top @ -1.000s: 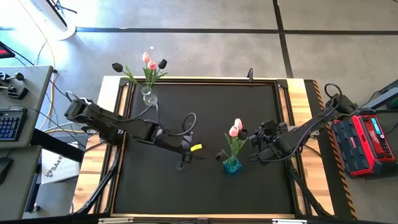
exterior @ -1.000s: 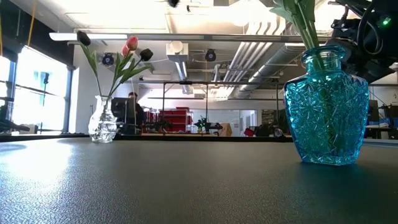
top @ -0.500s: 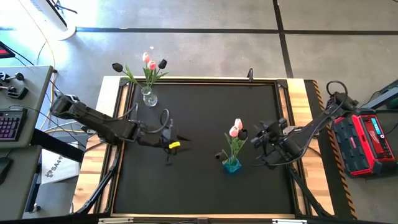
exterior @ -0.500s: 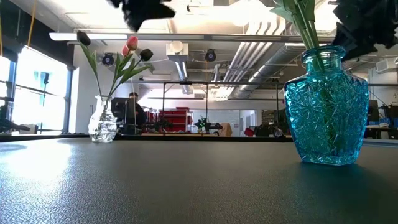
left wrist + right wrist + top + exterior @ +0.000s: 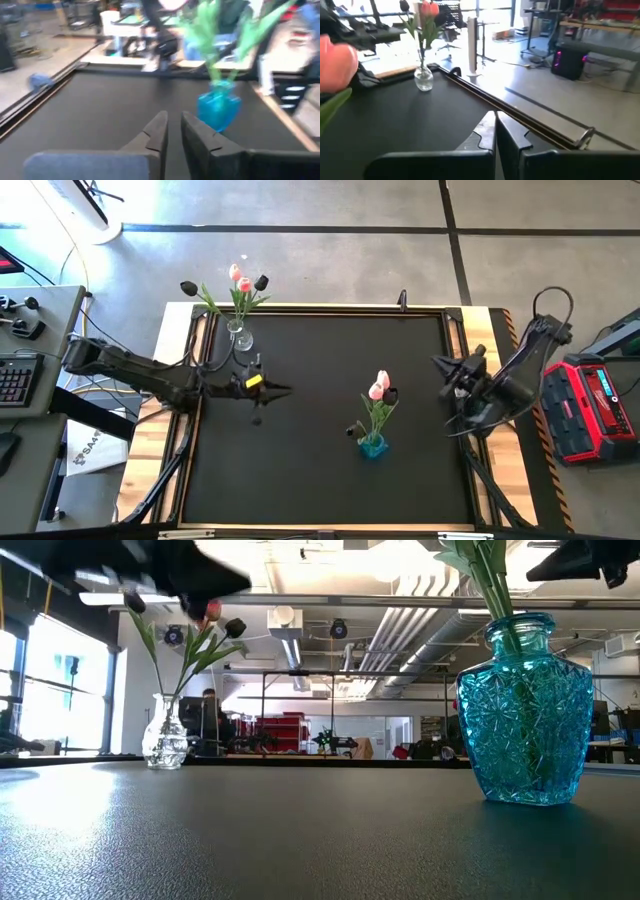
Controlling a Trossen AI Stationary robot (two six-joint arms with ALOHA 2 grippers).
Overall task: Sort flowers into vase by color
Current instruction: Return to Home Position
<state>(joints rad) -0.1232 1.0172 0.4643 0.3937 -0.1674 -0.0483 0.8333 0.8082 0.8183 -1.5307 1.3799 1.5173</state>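
A clear glass vase (image 5: 238, 338) stands on its base at the table's far left and holds pink and dark flowers (image 5: 242, 283) by their stems. It also shows in the low view (image 5: 165, 735). A blue glass vase (image 5: 372, 445) stands right of centre, with pink flowers and a dark one (image 5: 380, 390) stuck in its neck. My left gripper (image 5: 285, 390) hovers near the clear vase and points at the blue vase (image 5: 219, 107). Only a narrow gap shows between its fingers (image 5: 174, 122), with nothing in it. My right gripper (image 5: 437, 362) hangs shut (image 5: 495, 117) and empty by the right edge.
A small post (image 5: 402, 300) stands on the table's far edge. Wooden strips (image 5: 495, 340) run along both sides of the black mat. A red box (image 5: 595, 410) sits off the right side and a keyboard (image 5: 15, 380) off the left. A person (image 5: 213, 720) is in the room behind.
My left gripper has drawn back from the table's middle toward its left and far side, near the clear vase. My right gripper has left the blue vase's flowers, gone up toward the right and far side, and turned. Both vases and their flowers have stayed put.
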